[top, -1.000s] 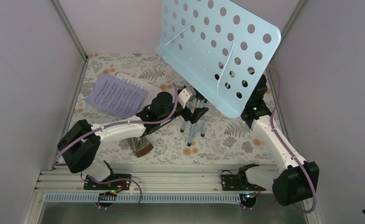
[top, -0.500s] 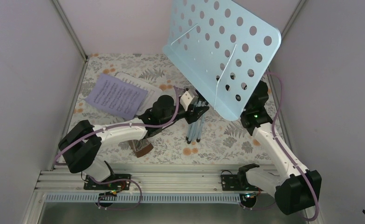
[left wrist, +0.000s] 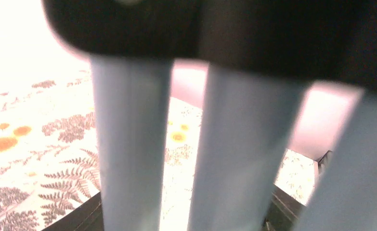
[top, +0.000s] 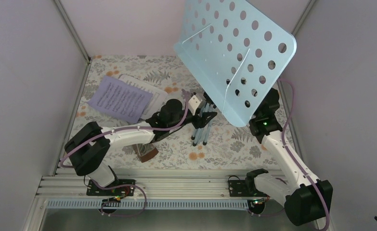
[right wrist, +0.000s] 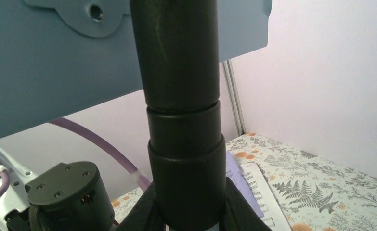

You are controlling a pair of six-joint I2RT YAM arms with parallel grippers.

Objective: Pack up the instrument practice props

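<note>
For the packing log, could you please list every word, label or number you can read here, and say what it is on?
No text can be read in any view.
On the lavender page: printed lines, too small to read.
On the white page: mostly covered, its print too small to read.
On the stand and the metronome: no label or number shows.
</note>
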